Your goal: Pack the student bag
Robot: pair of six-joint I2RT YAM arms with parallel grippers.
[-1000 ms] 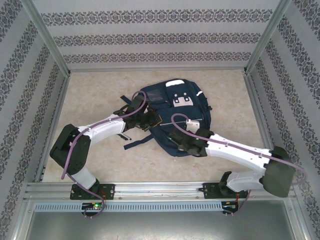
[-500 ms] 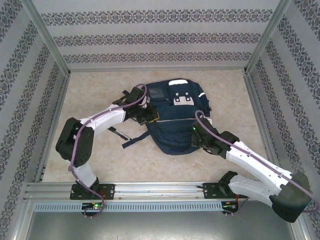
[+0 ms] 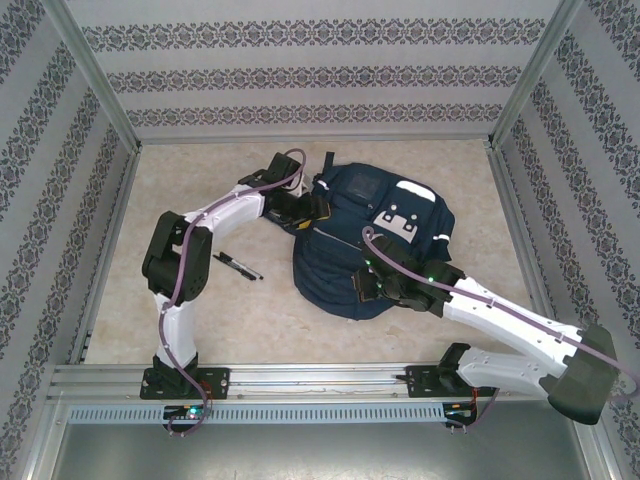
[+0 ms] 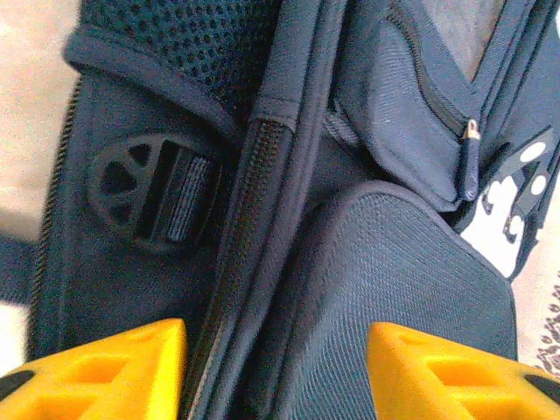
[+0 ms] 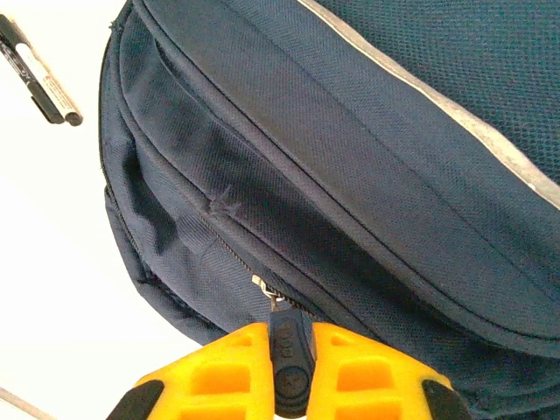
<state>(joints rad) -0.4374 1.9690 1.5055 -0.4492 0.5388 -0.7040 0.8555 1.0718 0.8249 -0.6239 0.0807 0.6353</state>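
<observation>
At the middle of the table [image 3: 200, 310] lies the student bag [image 3: 370, 240], and I see my left gripper [image 4: 276, 350] spread open, empty, at its far-left side while my right gripper [image 5: 291, 354] pinches a zipper pull [image 5: 282, 325] at its near edge.

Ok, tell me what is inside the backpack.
Nothing inside shows: navy fabric covers the whole backpack. The right gripper pinches a zipper pull. A pen lies outside it.

The student bag [image 3: 375, 245] now lies turned clockwise and shifted rightward; the left gripper [image 4: 276, 363] has opened against its upper side.
</observation>
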